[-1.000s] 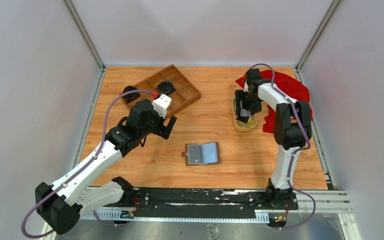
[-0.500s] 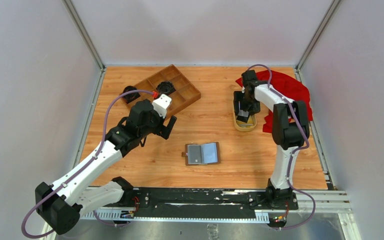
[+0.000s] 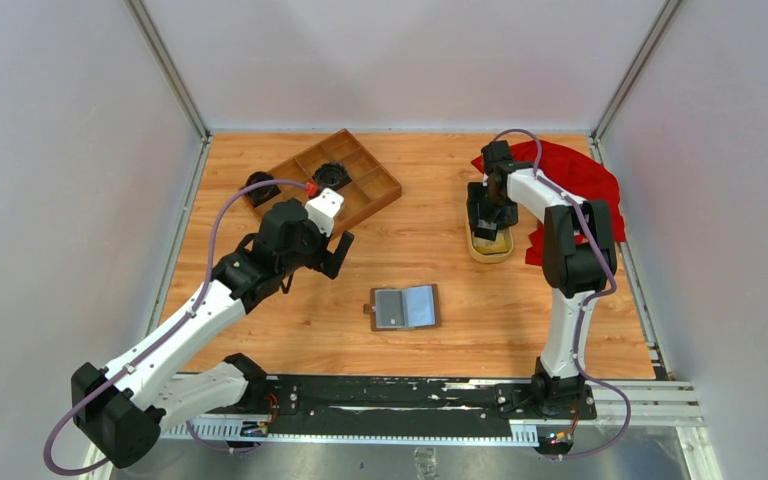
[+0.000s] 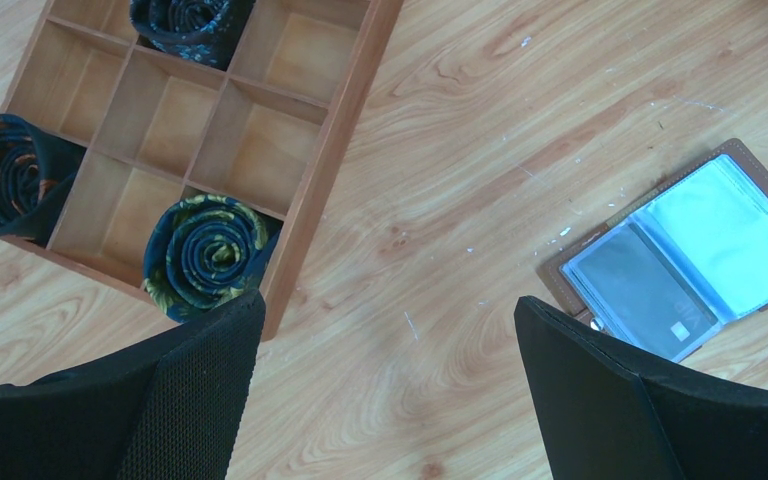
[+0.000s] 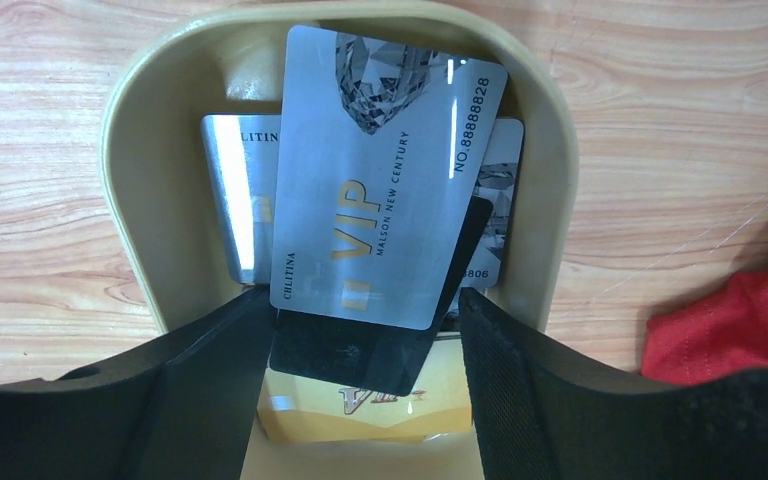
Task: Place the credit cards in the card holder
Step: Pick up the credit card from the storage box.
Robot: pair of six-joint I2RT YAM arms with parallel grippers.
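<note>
Several credit cards lie stacked in an oval yellow dish [image 5: 130, 150]: a silver VIP card [image 5: 380, 170] on top, a black card [image 5: 360, 350] under it, a gold one [image 5: 360, 415] at the bottom and another silver one [image 5: 235, 190] to the left. My right gripper [image 5: 365, 310] reaches down into the dish [image 3: 473, 250], open, one finger close against each side of the stack. The card holder [image 3: 406, 307] lies open and flat mid-table, its shiny pockets up. My left gripper [image 3: 332, 252] hovers wide open and empty to the card holder's [image 4: 680, 255] left.
A wooden compartment tray [image 3: 360, 190] at the back left holds rolled dark ties [image 4: 205, 250]. Another roll [image 3: 260, 188] lies in a corner of it. A red cloth [image 3: 575, 175] lies bunched at the back right, right beside the dish.
My right gripper has shifted slightly along the dish and settled lower over the cards, its jaws narrowing a little. The left arm and the card holder have not moved.
</note>
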